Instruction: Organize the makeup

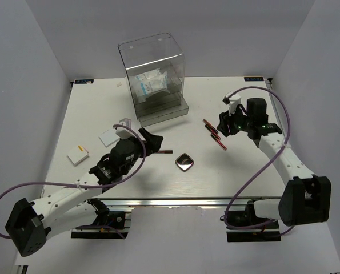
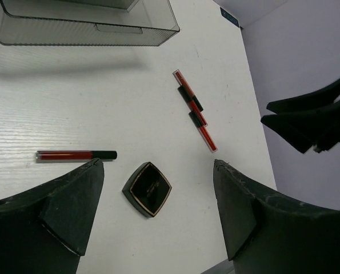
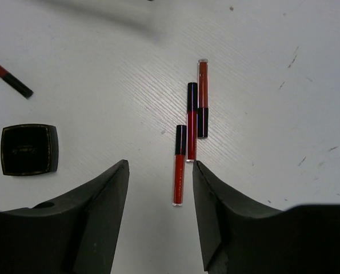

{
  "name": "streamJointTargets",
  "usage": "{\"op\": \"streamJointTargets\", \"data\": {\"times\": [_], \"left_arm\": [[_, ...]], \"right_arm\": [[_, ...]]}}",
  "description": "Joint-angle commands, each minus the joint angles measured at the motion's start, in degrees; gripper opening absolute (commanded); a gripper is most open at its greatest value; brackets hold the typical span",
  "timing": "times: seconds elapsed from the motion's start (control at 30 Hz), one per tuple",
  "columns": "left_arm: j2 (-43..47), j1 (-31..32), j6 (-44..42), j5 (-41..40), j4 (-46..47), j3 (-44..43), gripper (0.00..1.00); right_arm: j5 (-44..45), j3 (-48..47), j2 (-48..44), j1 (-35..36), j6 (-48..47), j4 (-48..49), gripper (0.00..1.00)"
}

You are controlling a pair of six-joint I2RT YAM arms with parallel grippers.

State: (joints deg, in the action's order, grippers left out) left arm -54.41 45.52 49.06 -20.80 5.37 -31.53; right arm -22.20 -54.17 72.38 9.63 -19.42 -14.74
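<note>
The left claw (image 2: 158,165) stood wide open and held nothing. In its wrist view the dark compact (image 2: 147,189) lay flat on the table (image 1: 244,171) in the gap between the two fingers, nearer the left-hand one in the picture and touching neither. A lone red stick (image 2: 75,154) with a dark cap lay crosswise just beyond that same finger's tip, apart from the compact.

The right claw (image 3: 159,165) was also spread, at a narrower gap, and gripped nothing. Three more red sticks (image 3: 190,123) lay side by side just ahead of it, staggered lengthwise and roughly in line with the fingers. The nearest stick reached into the gap, close to the right-hand finger in the picture; it did not touch that finger.

From above, the cluster of three sat right of the compact, and the lone stick sat left of it. The clear drawer box (image 1: 152,80) stood at the far middle of the table with blue-printed packets (image 1: 150,84) inside. Near the left claw's wrist, small white flat pieces (image 1: 78,155) lay at the table's left side
</note>
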Motion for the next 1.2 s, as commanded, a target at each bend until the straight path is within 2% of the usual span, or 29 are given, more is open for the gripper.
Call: {"op": "streamJointTargets", "data": {"times": [0.0, 0.07, 0.17, 0.33, 0.47, 0.63, 0.83, 1.17], "left_arm": [[3.2, 0.2, -4.4, -1.2, -4.7, -1.4, 0.86], [3.1, 0.2, -4.8, -1.3, -5.0, -2.0, 0.84], [1.9, 0.2, -5.9, -0.5, -7.7, -2.5, 0.83], [1.3, 0.2, -3.8, 0.3, -11.6, -3.0, 0.82], [3.4, 0.2, -3.3, -1.0, -13.7, -2.4, 0.81], [6.9, 0.2, -2.2, -2.8, -15.9, -2.0, 0.81], [7.0, 0.3, -2.0, -3.6, -16.5, -1.6, 0.81], [4.5, 0.3, -2.4, -3.3, -14.5, -1.3, 0.82]], "right_arm": [[1.5, -3.6, 5.2, -0.7, 3.8, 0.1, 0.54], [2.2, -6.2, 9.3, -0.8, 5.3, 0.5, 0.51], [5.0, -10.1, 16.5, -0.8, 5.9, -0.3, 0.53], [6.6, -23.1, 29.6, -0.7, 7.2, -6.3, 0.56], [7.6, -27.4, 35.7, 1.5, 3.2, -4.9, 0.56], [8.1, -34.8, 42.9, 2.9, -0.4, -7.8, 0.56], [8.2, -37.1, 46.7, 4.0, -2.7, -7.7, 0.54], [9.1, -36.4, 48.0, 5.7, -3.0, -6.7, 0.52]]}}
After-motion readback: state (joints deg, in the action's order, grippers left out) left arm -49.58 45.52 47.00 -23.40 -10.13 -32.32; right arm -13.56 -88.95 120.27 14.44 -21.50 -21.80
